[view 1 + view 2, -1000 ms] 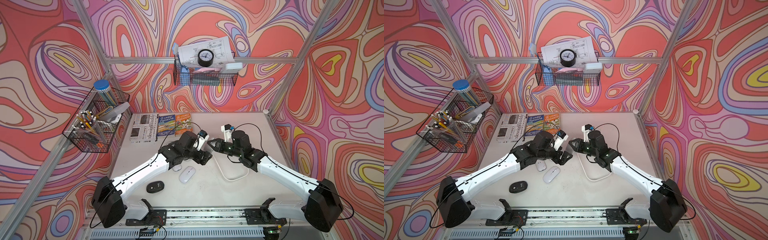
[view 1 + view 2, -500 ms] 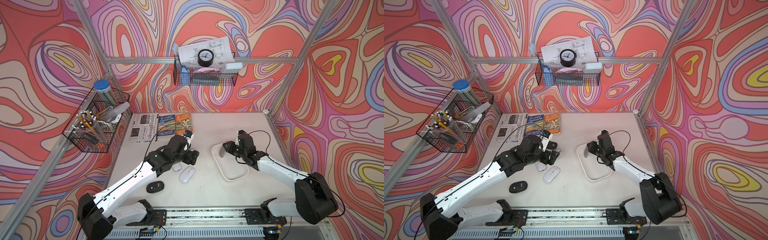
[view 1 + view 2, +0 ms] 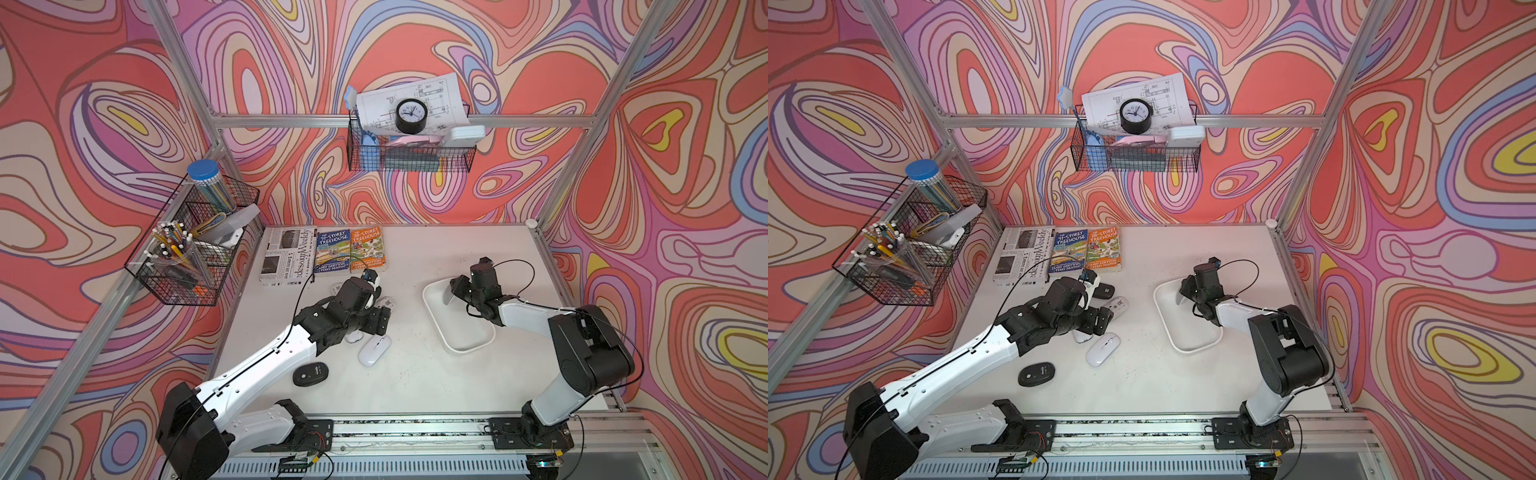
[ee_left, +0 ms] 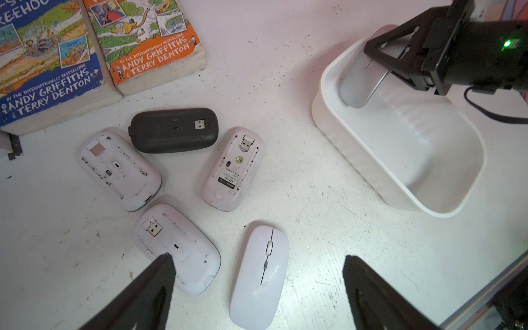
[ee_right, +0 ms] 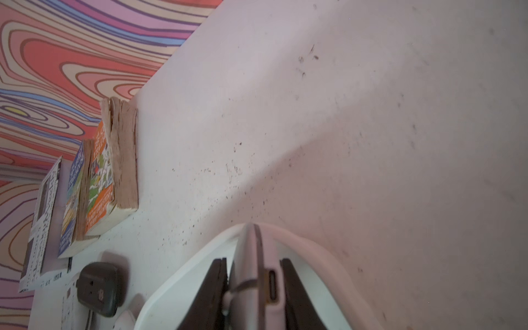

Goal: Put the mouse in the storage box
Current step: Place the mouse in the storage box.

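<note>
the right gripper is clamped on a silver mouse. it pinches the mouse's 2 broad faces, so the mouse stands on edge between the fingers with its charging port facing back towards the wrist. the mouse's lower end dips inside the storage box, at the end of the box directly under this gripper. whether it touches the box floor cannot be told. the rest of the box runs back beneath the right arm.

the left gripper hangs above the table with its jaws spread wide, gripping nothing. below the gap between its fingers lies a white mouse, wheel side up. beside that mouse, 1 finger crosses over a belly-up white mouse; contact cannot be told. beyond the fingertips lie a labelled belly-up mouse, a scuffed belly-up mouse and a dark grey mouse, also belly up. past those lie 2 treehouse paperbacks. in a top view, a black mouse lies right way up beside the left forearm, back towards its base.
</note>
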